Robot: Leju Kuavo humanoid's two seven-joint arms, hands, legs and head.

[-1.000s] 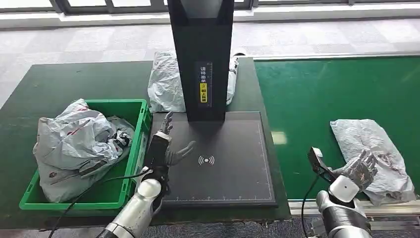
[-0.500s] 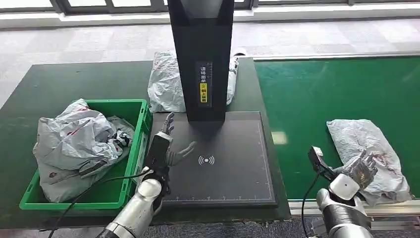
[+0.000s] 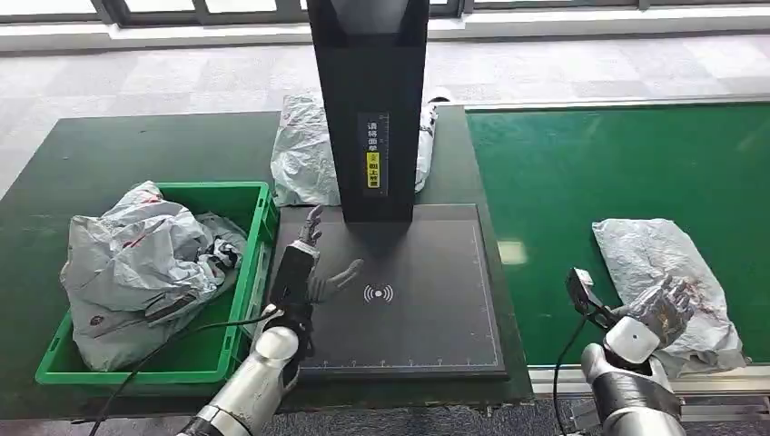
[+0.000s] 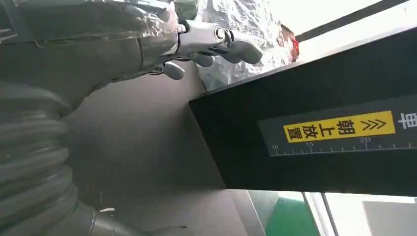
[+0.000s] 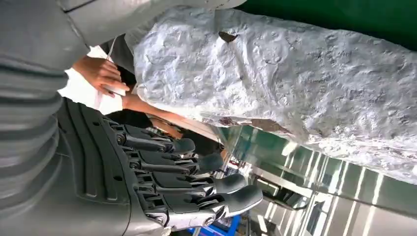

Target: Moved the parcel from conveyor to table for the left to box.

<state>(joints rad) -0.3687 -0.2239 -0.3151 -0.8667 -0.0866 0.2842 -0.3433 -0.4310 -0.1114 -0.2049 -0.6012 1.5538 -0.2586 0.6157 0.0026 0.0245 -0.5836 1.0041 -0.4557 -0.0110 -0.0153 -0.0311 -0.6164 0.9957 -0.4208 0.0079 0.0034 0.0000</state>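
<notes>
The parcel point(image 3: 666, 279), a crumpled grey poly bag, lies flat on the green conveyor point(image 3: 581, 173), to the right of the black scanner pad point(image 3: 409, 291). The right hand point(image 3: 661, 311) sits at the parcel's near edge, fingers spread and overlapping the bag's outline; it grips nothing, and whether it touches the bag cannot be determined. In the right wrist view the same hand point(image 5: 162, 182) has its fingers extended and apart, with the parcel point(image 5: 295, 83) facing them.

The left hand point(image 3: 307, 271) is over the left edge of the scanner pad, fingers parted and empty. The black scanner column point(image 3: 370, 109) rises from the far edge of the pad. A second grey bag point(image 3: 304, 154) lies behind the column on the dark tabletop point(image 3: 136, 154). Left of the pad stands a green crate point(image 3: 241, 272) holding several crumpled grey bags point(image 3: 136, 263).
</notes>
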